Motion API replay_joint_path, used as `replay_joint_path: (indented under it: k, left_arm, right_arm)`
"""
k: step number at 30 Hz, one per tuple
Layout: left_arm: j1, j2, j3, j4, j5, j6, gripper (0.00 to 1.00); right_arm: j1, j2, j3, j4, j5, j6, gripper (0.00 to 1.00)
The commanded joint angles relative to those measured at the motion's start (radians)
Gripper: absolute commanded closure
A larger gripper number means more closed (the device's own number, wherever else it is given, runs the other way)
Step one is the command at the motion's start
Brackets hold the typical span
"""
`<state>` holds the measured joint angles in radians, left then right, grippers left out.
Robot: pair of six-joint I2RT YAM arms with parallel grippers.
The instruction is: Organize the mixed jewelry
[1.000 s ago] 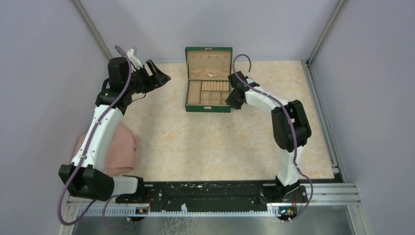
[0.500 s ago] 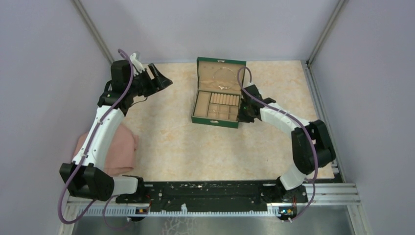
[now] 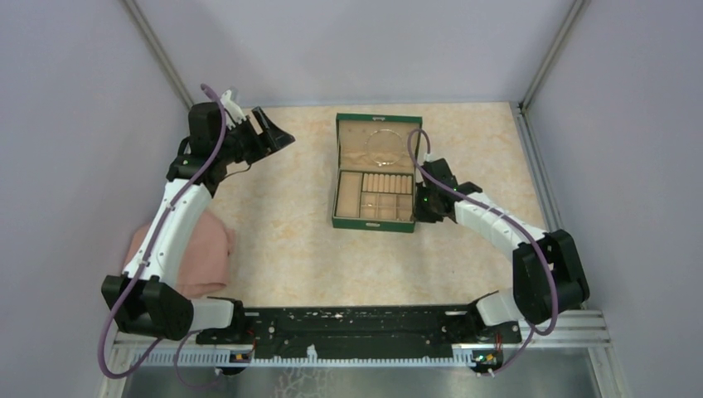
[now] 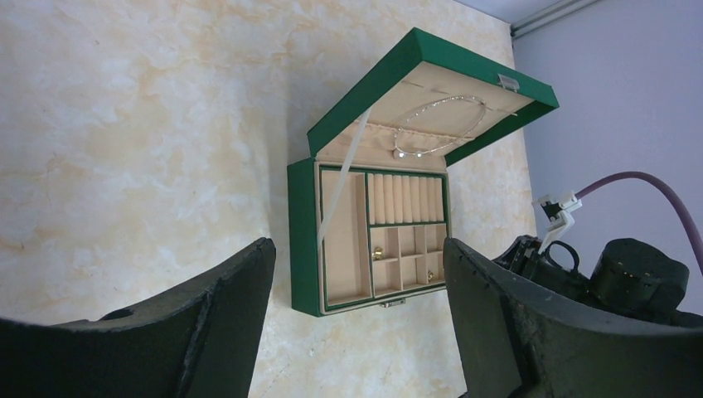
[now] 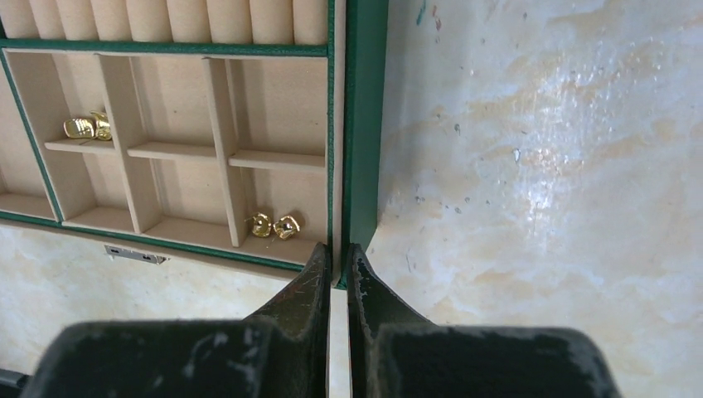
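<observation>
Toward the back of the pale marbled counter (image 3: 307, 249): open green box with beige compartments (image 3: 375, 196), lid up. Holds the mixed jewelry inside. Keeps two tiny shiny gold pieces (image 5: 275, 224) side by side in the small corner compartment nearest the right tool (image 5: 338, 259). Keeps another gold bit (image 5: 85, 127) in a small compartment further left, one row back. Carries a thin silvery chain loop (image 4: 439, 124) against the inside of the raised lid.

Right tool: pressed together, most likely pinching the box wall, tips right at its near right corner. Left tool (image 4: 358, 249): spread wide, empty, up high, well apart from the box and looking down on it. Off to the left, by the left arm: soft pink cloth (image 3: 203, 249).

For the gold pieces: probably very light, hard and slippery, so easy to flick away or drop. Best to pinch each one across its fat middle, from straight above, with little room between the beige dividers. For the chain loop: likely floppy, thin, easy to tangle or snag. Best to lift at one spot near the low end and let the rest hang. Calls for a slow, gentle squeeze. Also worth minding: probably a light box, likely to slide if bumped.
</observation>
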<state>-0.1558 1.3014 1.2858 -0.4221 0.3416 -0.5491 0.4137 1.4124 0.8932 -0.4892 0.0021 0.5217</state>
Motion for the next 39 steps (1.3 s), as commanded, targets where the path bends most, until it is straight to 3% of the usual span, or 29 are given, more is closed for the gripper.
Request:
replay_joint_path:
  k: [1, 6, 12, 15, 23, 29, 39]
  left_arm:
    - [-0.008, 0.006, -0.015, 0.033, 0.028, -0.016, 0.20]
    - [-0.016, 0.015, -0.014, 0.043, 0.030, -0.024, 0.20]
    - [-0.026, 0.025, -0.014, 0.047, 0.032, -0.026, 0.20]
    - [-0.030, 0.027, -0.014, 0.049, 0.032, -0.026, 0.20]
    - [-0.031, 0.031, -0.005, 0.051, 0.025, -0.020, 0.20]
    - [-0.035, 0.048, 0.005, 0.042, 0.026, -0.016, 0.20]
    - [-0.051, 0.066, 0.038, 0.033, 0.012, -0.004, 0.19]
  right_arm:
    - [-0.006, -0.084, -0.030, 0.016, -0.019, -0.036, 1.00]
    - [-0.006, -0.113, -0.058, 0.018, -0.025, -0.034, 0.98]
    - [-0.006, -0.150, -0.035, 0.007, -0.012, -0.035, 0.71]
    - [-0.006, -0.156, -0.007, -0.010, -0.005, -0.040, 0.63]
    - [-0.020, -0.164, 0.114, -0.060, 0.035, -0.072, 0.55]
    - [-0.139, -0.147, 0.248, -0.049, -0.040, -0.078, 0.52]
    - [-0.292, 0.079, 0.555, 0.028, -0.171, -0.023, 0.48]
